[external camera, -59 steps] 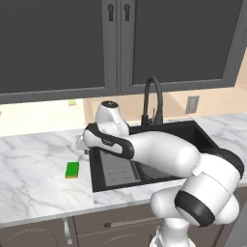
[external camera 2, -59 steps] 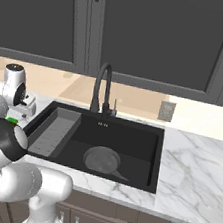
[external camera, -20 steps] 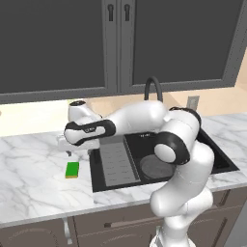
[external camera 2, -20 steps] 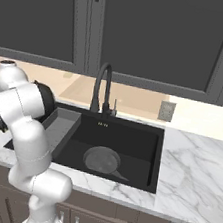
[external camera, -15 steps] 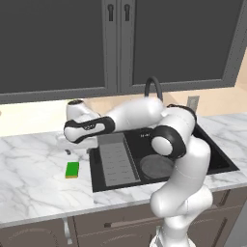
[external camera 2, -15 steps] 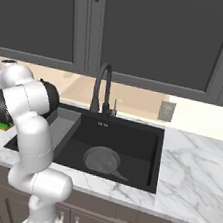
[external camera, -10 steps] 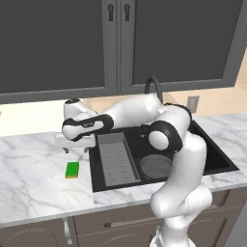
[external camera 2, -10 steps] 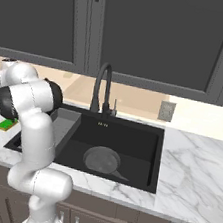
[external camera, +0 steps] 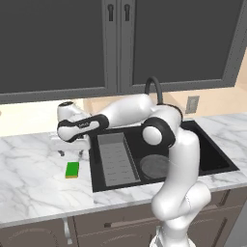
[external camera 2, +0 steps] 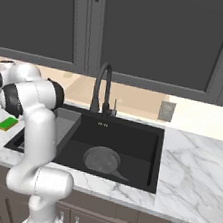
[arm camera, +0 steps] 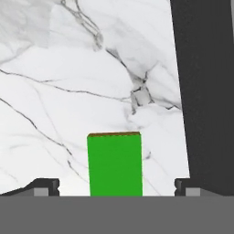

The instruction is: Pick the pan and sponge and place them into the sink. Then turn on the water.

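Since three seconds ago the arm has swung from over the sink's left end out over the counter to the left; across the last second it keeps creeping left. The gripper (external camera: 69, 153) now hangs just above and behind the sponge (external camera: 72, 170), not touching it. In the hand view the two finger tips (arm camera: 45, 185) stand far apart at the lower corners, one on each side of the sponge (arm camera: 114, 164) — claw wide open, holding nothing.

Sponge: green top up, flat on the marble counter (external camera: 34, 178), just beside the left rim of the sink (external camera: 202, 149), apart from it. In the hand view it runs lengthwise away from the camera, its short width across the gap between the tips, a thin brown-yellow edge at the far end.

Pan (external camera: 154, 166): already lying in the basin, right of the grey ribbed tray (external camera: 114, 159); the right base view shows the pan (external camera 2: 101, 159) on the basin floor with its handle toward the front right. The faucet (external camera 2: 102, 88) stands at the back rim; no water visible.

Judgement: pan step done, sponge pick in hand. To do it well — the sponge sits low in the hand view, so the hand likely wants a small shift to bring it fully between the tips, then a straight descent without rolling the wrist. Close across the short width, gently; the block is probably soft and will squash. Stop short of the marble so the tips do not scrape.
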